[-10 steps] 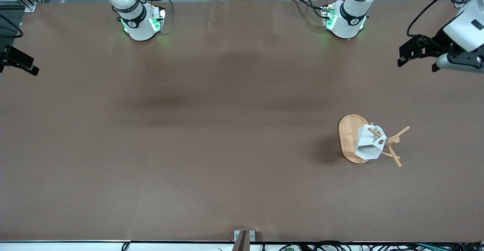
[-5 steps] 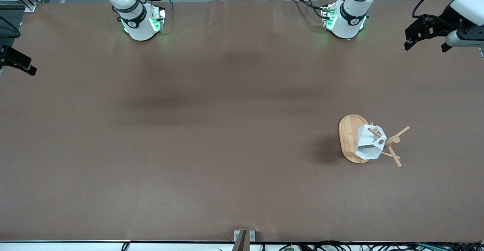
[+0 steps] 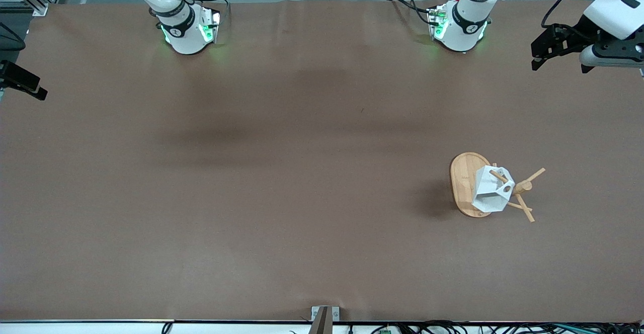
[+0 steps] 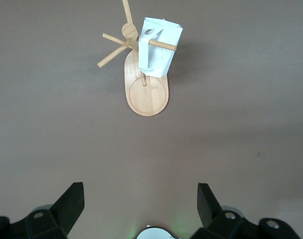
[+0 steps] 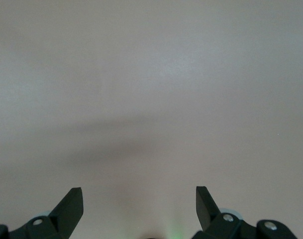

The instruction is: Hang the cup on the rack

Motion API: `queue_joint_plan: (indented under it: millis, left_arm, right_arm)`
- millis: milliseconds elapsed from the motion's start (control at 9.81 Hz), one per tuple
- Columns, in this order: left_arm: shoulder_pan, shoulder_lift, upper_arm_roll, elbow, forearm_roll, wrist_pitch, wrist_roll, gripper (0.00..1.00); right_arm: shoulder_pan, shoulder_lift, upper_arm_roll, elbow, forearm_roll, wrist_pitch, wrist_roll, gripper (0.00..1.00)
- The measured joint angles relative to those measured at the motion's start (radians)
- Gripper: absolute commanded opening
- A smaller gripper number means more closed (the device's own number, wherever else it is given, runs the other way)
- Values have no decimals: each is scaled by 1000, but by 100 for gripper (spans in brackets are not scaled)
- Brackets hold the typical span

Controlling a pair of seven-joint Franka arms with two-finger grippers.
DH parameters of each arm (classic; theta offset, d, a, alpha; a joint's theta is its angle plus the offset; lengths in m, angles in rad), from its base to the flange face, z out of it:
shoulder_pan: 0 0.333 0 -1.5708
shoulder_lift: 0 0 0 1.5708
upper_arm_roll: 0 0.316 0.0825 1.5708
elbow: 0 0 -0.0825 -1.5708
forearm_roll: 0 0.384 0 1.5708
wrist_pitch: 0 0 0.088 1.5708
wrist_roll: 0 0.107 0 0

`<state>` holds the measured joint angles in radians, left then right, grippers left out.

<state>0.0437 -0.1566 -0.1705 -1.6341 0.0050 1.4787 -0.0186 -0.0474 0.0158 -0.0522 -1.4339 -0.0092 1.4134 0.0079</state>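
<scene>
The white faceted cup hangs on a peg of the bamboo rack, over its oval base and beside the central post; no gripper touches it. In the left wrist view the cup and the rack show well away from the gripper. My left gripper is open and empty, up in the air over the table's left-arm end; its jaws stand wide apart in the left wrist view. My right gripper sits at the right arm's end of the table, open and empty over bare table.
The brown table cover spreads wide with nothing else on it. The two arm bases stand along the edge farthest from the front camera. A small metal bracket sits at the nearest edge.
My left gripper has moved away from the rack toward the arms' edge of the table, then come back a little. The right gripper has shifted slightly. Cup and rack have not moved.
</scene>
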Motion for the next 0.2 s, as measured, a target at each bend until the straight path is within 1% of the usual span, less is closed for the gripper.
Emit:
queue_joint_plan:
  millis: [102, 204]
  left_arm:
    - [-22, 0, 32, 0, 0, 3, 0, 100]
    - [-28, 1, 44, 0, 0, 4, 0, 100]
  right_arm:
    - [0, 0, 0, 0, 0, 0, 0, 100]
    - [0, 0, 0, 0, 0, 0, 0, 100]
